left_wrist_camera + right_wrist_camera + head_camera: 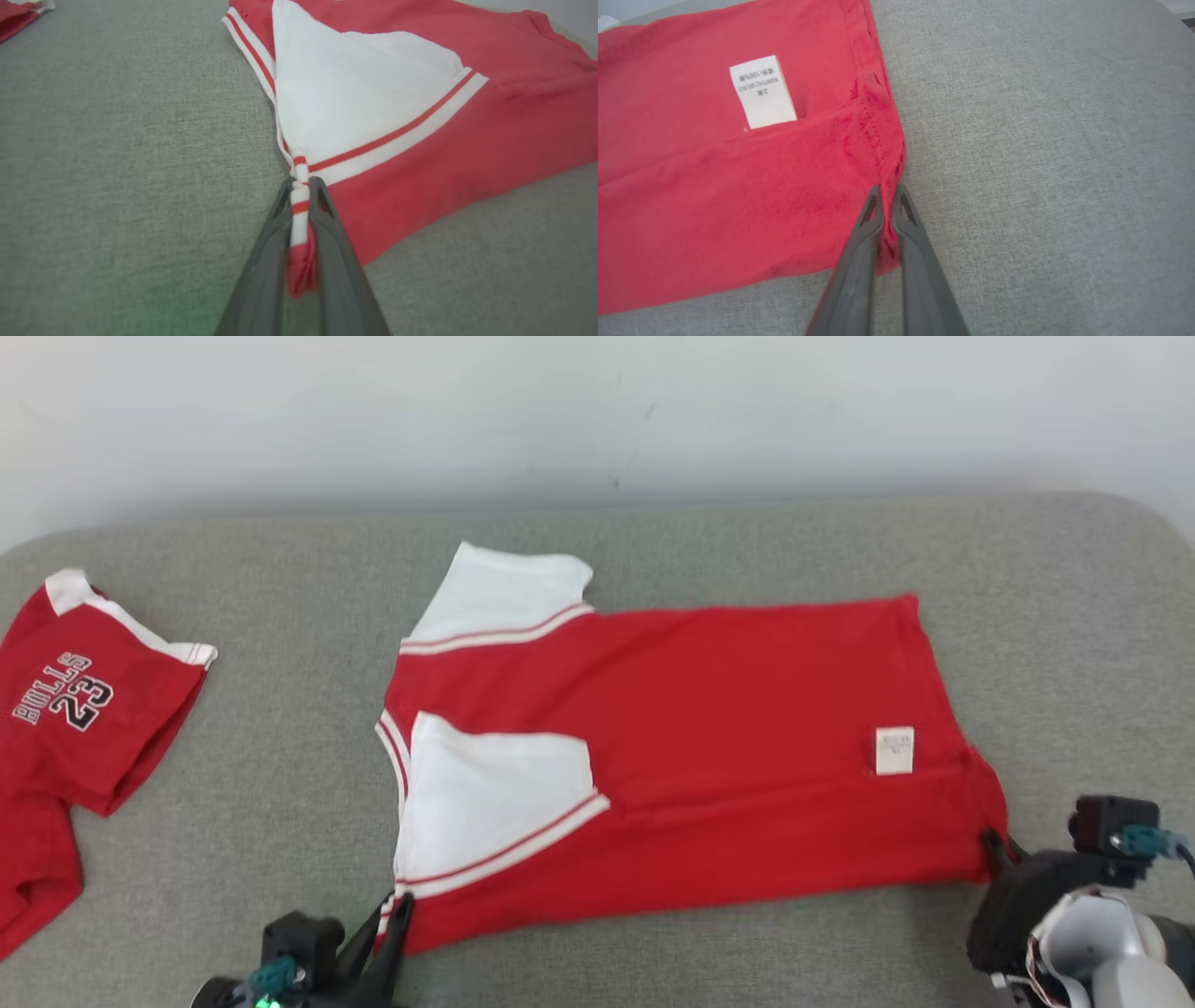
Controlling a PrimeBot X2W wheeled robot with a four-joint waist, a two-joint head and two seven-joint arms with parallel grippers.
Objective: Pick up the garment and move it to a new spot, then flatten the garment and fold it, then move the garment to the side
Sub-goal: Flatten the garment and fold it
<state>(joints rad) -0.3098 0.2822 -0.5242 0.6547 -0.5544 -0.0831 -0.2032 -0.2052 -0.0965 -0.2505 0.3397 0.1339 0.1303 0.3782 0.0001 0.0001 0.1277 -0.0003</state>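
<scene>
Garment [709,728] is lying spread flat across the middle of the grey cushion [233,821]. In your head view the red body is running sideways, sleeve end pointing to 9 o'clock and hem end to 3.

Your left gripper [401,903] is sitting at about 7 o'clock from the shirt's middle, and it's clamping down on the striped red-and-white trim at that near corner. In the left wrist view you're seeing the trim bunched up tight between the two dark fingers.

Your right gripper [991,842] is sitting around 4 o'clock with its fingers squeezed together on the near hem corner. The right wrist view is showing red cloth pinched between them.

The near white sleeve [485,793] is lying folded over the red body close to the left gripper, and the far white sleeve [509,593] is sticking out at 11 o'clock. A white care label [894,750] is showing face up near the hem end, a bit toward 11 o'clock from the right gripper.

Way off at 9 o'clock a second red shirt [75,728] reading BULLS 23 is lying crumpled, well apart from yours.
</scene>
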